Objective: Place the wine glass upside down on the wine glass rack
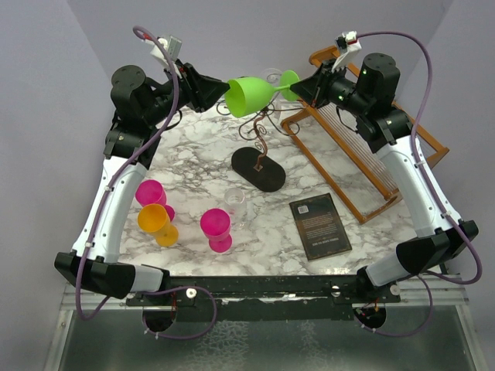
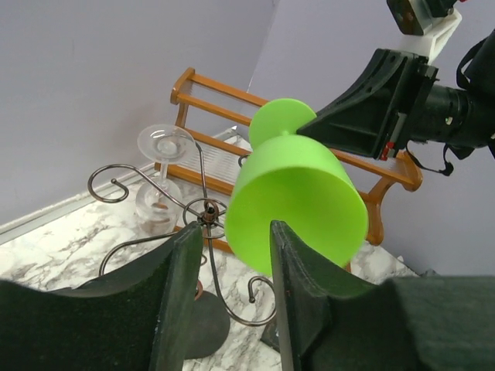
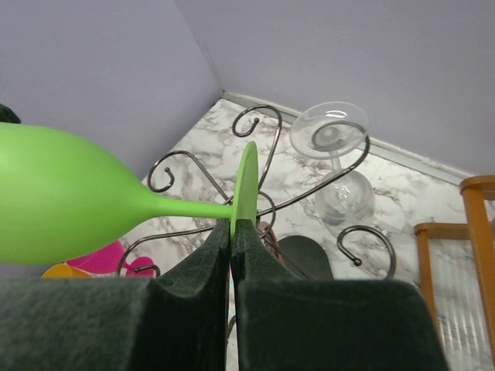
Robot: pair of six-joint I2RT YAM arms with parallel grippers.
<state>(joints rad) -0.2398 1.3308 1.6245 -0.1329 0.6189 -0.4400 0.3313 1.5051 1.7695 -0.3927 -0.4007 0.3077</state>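
Note:
A lime-green wine glass [image 1: 251,94] hangs sideways in the air above the wine glass rack [image 1: 260,139], a thin dark wire tree with curled arms on a black oval base. My right gripper [image 1: 302,86] is shut on the edge of the glass's foot disc [image 3: 246,182], with the stem and bowl [image 3: 62,193] pointing left. My left gripper [image 1: 222,91] is open, and its fingertips [image 2: 189,243] sit just short of the bowl's rim [image 2: 298,201]. I cannot tell whether they touch it. A clear wine glass [image 2: 158,201] hangs upside down on a far rack arm.
A large wooden slatted dish rack [image 1: 363,154] stands at the back right. A dark book [image 1: 319,225] lies front right. Two pink glasses [image 1: 151,193] [image 1: 216,226], an orange one [image 1: 155,220] and a small clear glass [image 1: 236,202] stand front left.

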